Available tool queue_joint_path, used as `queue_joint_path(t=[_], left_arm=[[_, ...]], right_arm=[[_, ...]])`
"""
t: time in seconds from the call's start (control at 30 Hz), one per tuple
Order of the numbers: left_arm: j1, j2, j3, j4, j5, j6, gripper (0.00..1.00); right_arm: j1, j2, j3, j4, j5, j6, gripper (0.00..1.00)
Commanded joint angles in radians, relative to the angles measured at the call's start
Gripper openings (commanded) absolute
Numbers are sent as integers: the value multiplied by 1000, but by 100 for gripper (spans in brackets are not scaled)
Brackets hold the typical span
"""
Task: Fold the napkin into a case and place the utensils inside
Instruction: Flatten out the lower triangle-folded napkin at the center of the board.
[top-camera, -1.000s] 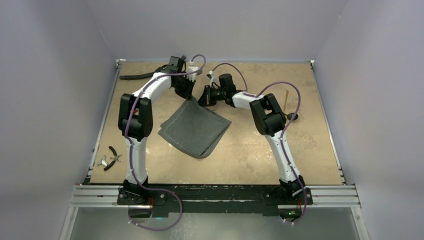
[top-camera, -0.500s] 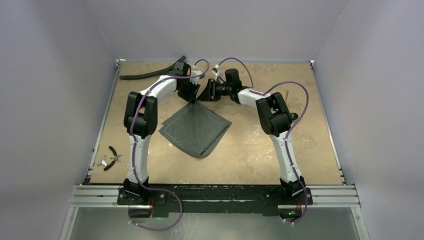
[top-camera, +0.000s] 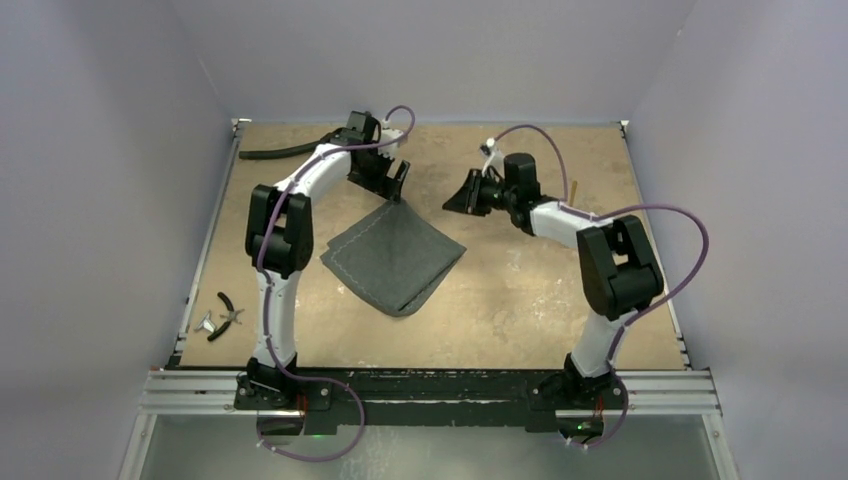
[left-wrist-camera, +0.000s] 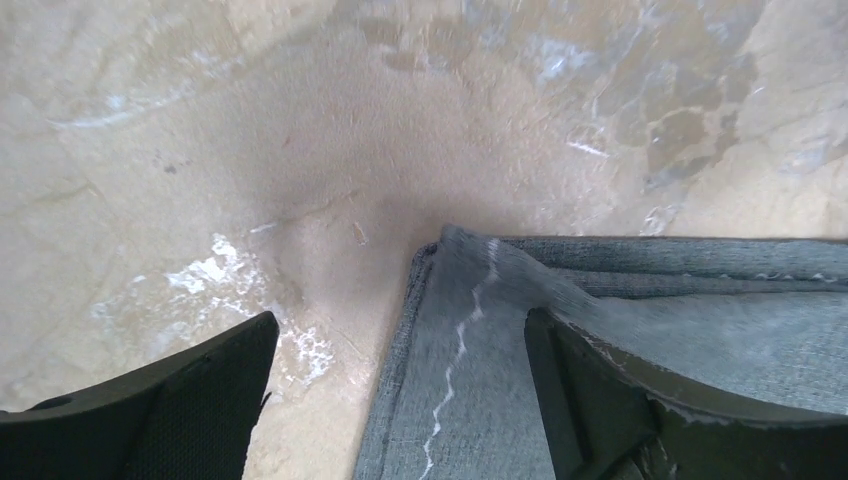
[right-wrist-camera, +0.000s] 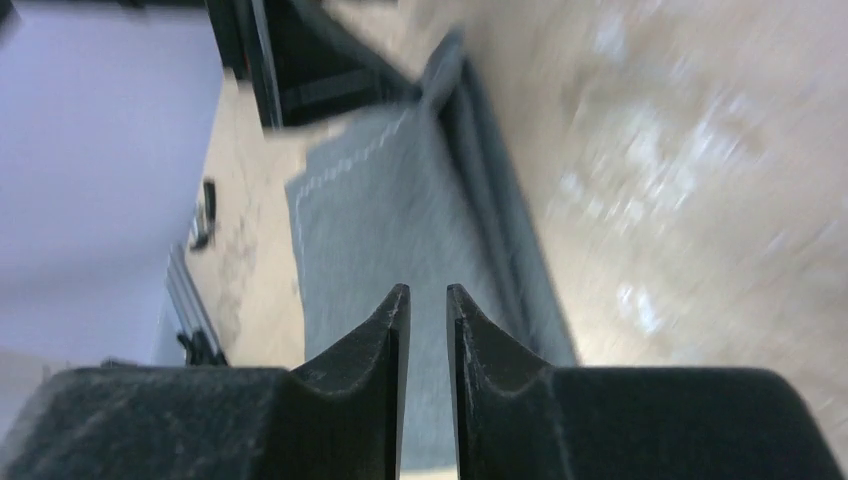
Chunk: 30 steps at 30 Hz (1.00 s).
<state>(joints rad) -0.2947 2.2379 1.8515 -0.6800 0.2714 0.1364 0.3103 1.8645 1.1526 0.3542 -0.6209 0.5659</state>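
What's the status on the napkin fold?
Left hand open, straddling far corner of napkin. Right hand barely open, empty. Cloth folded flat, nothing on it; gold utensil apart, far right.

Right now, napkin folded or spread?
Folded. The napkin shows doubled layers at its corner in the left wrist view.

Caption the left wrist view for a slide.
Left gripper, jaws open, poised over a corner of the folded grey napkin on the tan table.

The grey napkin (top-camera: 395, 255) lies folded, left claw (top-camera: 399, 185) at its far corner, right claw (top-camera: 455, 200) apart from it.
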Motion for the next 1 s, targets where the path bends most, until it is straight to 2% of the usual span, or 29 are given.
queue_joint_path(t=[0.0,0.2,0.3,0.5,0.7,0.8,0.97], left_arm=[[8,-90,83,-51,16,-21,94],[13,-141,60,-89,-146,9,97],[12,-181,4,-66,-72,17,98],[-47,-206,-114,-76,153,50,98],[-76,-132,-159,5,197,43,98],[-77,-91,-144,33,145,38,98],[-62,-22,-98,65,-79,13,98]], right_arm=[[70,-132,-147,61,-9,-15,20],[95,-211,-253,73,-19,3,22],[103,-171,-306,144,-54,36,21],[88,-44,-316,150,-56,52,16],[70,20,-327,152,-43,51,12],[55,19,-349,144,-25,44,10],[30,18,-355,128,-8,31,7]])
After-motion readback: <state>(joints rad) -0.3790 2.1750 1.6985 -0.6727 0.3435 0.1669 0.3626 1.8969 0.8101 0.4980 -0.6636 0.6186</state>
